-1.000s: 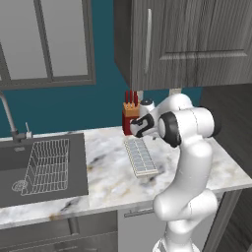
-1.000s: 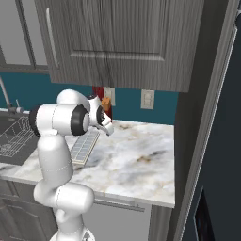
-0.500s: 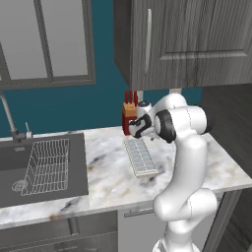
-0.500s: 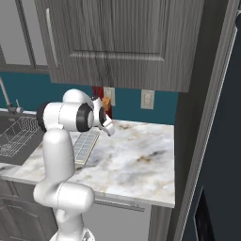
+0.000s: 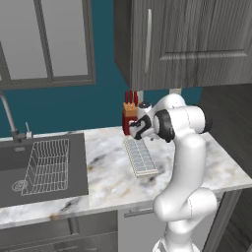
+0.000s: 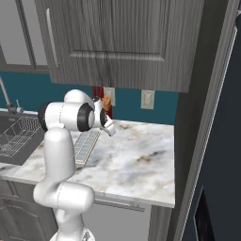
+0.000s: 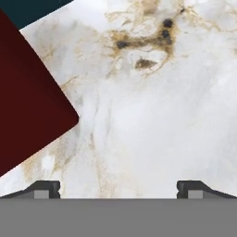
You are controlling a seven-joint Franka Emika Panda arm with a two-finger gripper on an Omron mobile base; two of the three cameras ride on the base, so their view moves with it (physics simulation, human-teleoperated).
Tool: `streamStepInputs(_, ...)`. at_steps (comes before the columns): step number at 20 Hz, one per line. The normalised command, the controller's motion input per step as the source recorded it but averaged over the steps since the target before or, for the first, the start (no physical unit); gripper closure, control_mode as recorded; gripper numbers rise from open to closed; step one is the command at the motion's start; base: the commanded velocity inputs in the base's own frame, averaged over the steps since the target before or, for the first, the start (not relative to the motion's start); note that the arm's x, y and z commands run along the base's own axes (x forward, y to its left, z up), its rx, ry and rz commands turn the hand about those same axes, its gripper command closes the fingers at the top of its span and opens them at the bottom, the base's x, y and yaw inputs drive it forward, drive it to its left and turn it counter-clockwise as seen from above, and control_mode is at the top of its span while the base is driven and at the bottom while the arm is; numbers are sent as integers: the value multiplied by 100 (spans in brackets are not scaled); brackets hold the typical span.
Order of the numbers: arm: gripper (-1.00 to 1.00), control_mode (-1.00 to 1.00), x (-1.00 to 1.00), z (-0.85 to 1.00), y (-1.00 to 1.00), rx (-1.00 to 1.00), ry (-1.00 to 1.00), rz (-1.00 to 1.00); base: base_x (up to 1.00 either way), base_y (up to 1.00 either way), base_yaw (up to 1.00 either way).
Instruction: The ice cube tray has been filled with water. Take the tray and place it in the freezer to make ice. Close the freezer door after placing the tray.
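The ice cube tray (image 5: 141, 156) lies flat on the marble counter (image 5: 108, 174), a pale grid of small cells; from the right base it shows beside my arm (image 6: 84, 147). My gripper (image 5: 133, 132) hangs just above the tray's far end, close to a dark red knife block (image 5: 127, 122). It is seen from the other side too (image 6: 111, 130). The hand view has the gripper (image 7: 119, 190) open, fingertips (image 7: 46, 187) wide apart over bare marble, with the dark red block (image 7: 28, 92) at the left. The slate-blue fridge front (image 6: 221, 141) with a dark panel (image 6: 203, 220) stands at the far right.
A sink (image 5: 19, 162) holding a wire dish rack (image 5: 47, 165) is left of the tray. Grey wood upper cabinets (image 5: 187, 39) hang low over the counter. Right of the tray the marble (image 6: 141, 155) runs up to a tall grey side panel (image 6: 202, 117).
The hand has dropped slightly and shifted left, toward the tray's far end and the knife block. The tray has not moved.
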Motion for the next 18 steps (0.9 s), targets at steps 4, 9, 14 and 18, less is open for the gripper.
streamStepInputs(4,-100,-100,3,-31,0,0,3,-7,0,0,0)
streamStepInputs(9,-100,-100,0,-26,7,0,7,-11,0,0,0)
streamStepInputs(14,-100,-100,-3,-14,24,0,10,-12,0,0,0)
streamStepInputs(18,-100,-100,-5,-11,40,0,10,-15,0,0,0)
